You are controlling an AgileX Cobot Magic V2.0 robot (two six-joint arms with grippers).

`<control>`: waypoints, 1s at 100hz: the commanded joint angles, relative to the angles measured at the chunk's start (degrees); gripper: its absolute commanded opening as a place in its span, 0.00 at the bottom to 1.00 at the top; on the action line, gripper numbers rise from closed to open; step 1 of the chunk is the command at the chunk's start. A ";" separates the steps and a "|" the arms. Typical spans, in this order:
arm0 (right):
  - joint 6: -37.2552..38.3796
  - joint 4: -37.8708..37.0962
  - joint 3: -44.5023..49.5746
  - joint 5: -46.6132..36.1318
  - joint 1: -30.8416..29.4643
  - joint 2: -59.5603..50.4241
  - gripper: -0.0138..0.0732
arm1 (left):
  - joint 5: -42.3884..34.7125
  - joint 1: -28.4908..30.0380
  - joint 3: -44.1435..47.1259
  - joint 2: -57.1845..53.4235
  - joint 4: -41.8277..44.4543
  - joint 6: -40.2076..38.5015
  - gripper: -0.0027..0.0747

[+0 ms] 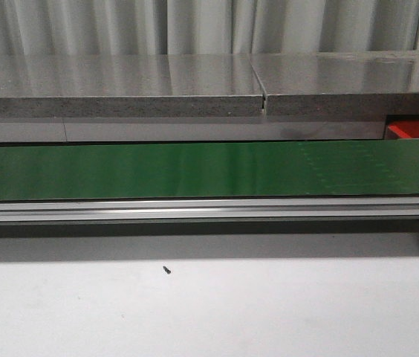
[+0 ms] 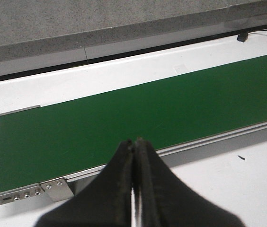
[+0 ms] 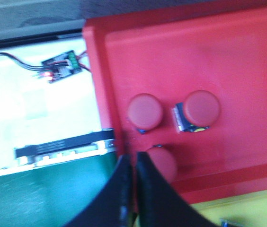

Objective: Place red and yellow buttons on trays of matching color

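White flat counter (image 1: pixel 209 312) carries a long green conveyor belt (image 1: pixel 195 169) on an aluminium frame, a bright red plastic tray (image 1: pixel 417 129) and a small black screw (image 1: pixel 166 270).
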 commanded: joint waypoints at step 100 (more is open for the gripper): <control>-3.69 -0.66 29.43 -15.99 11.76 -38.50 0.03 | -4.04 -0.58 -1.52 0.14 -0.88 0.11 0.01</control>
